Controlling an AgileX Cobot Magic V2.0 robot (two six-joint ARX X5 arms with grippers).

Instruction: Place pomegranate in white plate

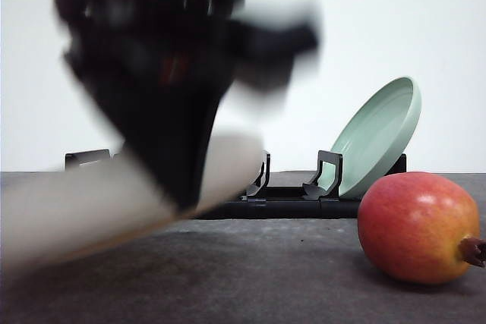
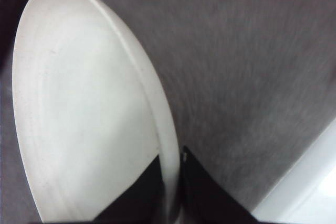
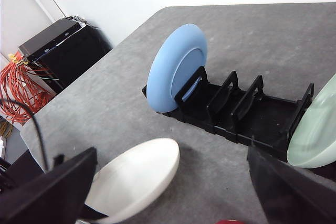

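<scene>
- The pomegranate [image 1: 418,227] lies on the grey table [image 1: 250,278] at about four o'clock in the front view, crown nub pointing right.
- The white plate [image 2: 89,114] is well apart from it, tilted above the table toward eight o'clock.
- The left gripper [image 2: 172,182] is clamped on the plate's rim.
- The mint-green plate [image 1: 377,136] leans in the black rack [image 3: 236,116]; the blue plate [image 3: 176,66] stands at the rack's other end.
- The right gripper [image 3: 173,203] has its fingers spread wide with nothing between them.
</scene>
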